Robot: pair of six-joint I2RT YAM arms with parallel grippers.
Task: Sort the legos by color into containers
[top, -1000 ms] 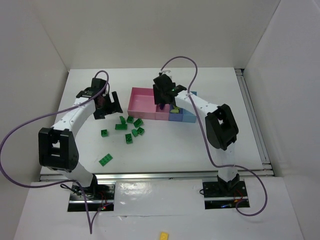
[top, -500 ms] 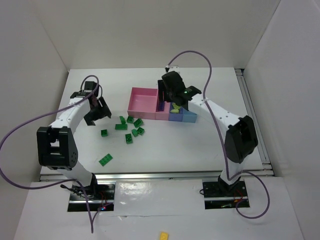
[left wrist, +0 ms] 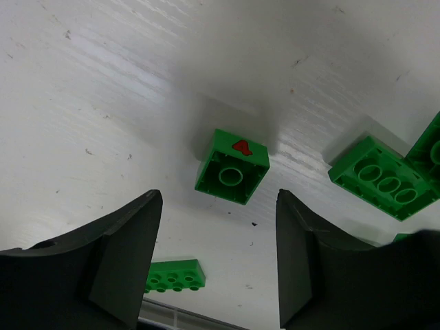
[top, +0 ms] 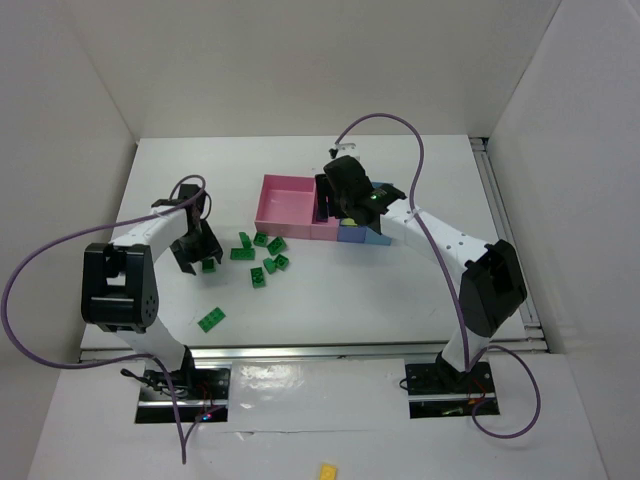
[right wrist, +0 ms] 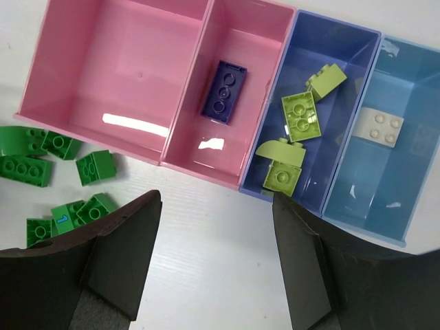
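left gripper (left wrist: 218,198): released, jaws apart, nothing grasped; hung right above a single green brick (left wrist: 232,167) toward the table's (top: 400,300) left edge.
right gripper (right wrist: 216,199): released, empty, held over the containers (right wrist: 117,62) near the far edge.
sorted so far: purple brick (right wrist: 223,89) in the small pink compartment, yellow-green bricks (right wrist: 299,117) in the blue one, beige brick (right wrist: 377,127) in the light-blue one; the big pink compartment is seen bare.
loose green legos (top: 262,255): scattered mid-table just beside the tray's left corner; one more (top: 210,319) lies apart toward the near edge.
risk 1: the target brick lies hollow side up and skewed to the jaws; a corner-on squeeze could spin it or squirt it out.
risk 2: a long green brick (left wrist: 375,180) lies near the right finger and could be nudged or pinched along on descent.
risk 3: the tray is covered by the right arm, so a left-arm delivery could be blocked or the arms bumped.
risk 4: green could be dropped into a compartment already used.
surface: white table, glossy, faintly scuffed and specked.
room: plain white walls (top: 300,60) on three sides, metal rail (top: 320,350) at the near edge, purple cables (top: 40,270) looped off both arms.
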